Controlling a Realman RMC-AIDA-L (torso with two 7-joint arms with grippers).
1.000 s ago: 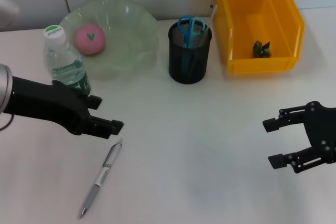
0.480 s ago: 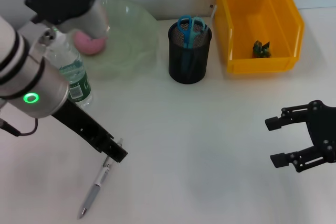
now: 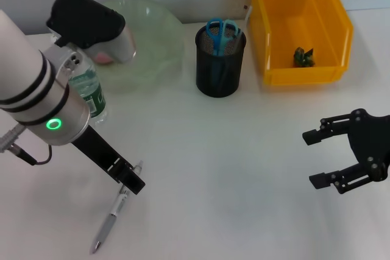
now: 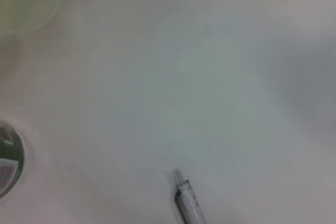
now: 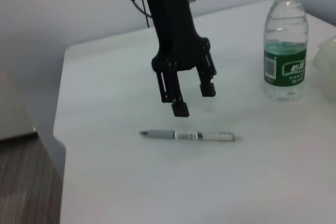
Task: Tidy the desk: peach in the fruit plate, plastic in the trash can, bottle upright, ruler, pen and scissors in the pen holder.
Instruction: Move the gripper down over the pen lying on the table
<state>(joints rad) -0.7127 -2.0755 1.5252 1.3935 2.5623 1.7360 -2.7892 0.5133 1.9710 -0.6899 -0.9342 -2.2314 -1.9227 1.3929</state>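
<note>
The left gripper (image 5: 189, 98) hangs fingers-down just above the pen (image 5: 188, 136), its fingers spread with nothing between them and not yet touching the barrel. The pen lies flat on the white desk (image 3: 231, 150), directly below and slightly toward the robot from the fingertips; in the head view its long axis runs diagonally, the tip toward the robot and its left, the clip end up under the gripper. The fingers appear set roughly across that axis, so a straight descent looks like the move to come, though the thin barrel may roll if the fingers land off-center.

The left arm is clearly the nearer one. The right gripper (image 3: 338, 156) hovers well apart on the far side of the desk, fingers open and empty.

Beyond the pen, the bottle (image 5: 285, 40) already stands upright beside the pale green plate (image 3: 155, 41), where a sliver of the pink peach (image 3: 103, 59) shows behind the arm. The black mesh pen holder (image 3: 220, 68) carries the blue-handled scissors (image 3: 220, 30). A green scrap (image 3: 303, 57) rests in the yellow bin (image 3: 298, 22). No ruler can be made out.
</note>
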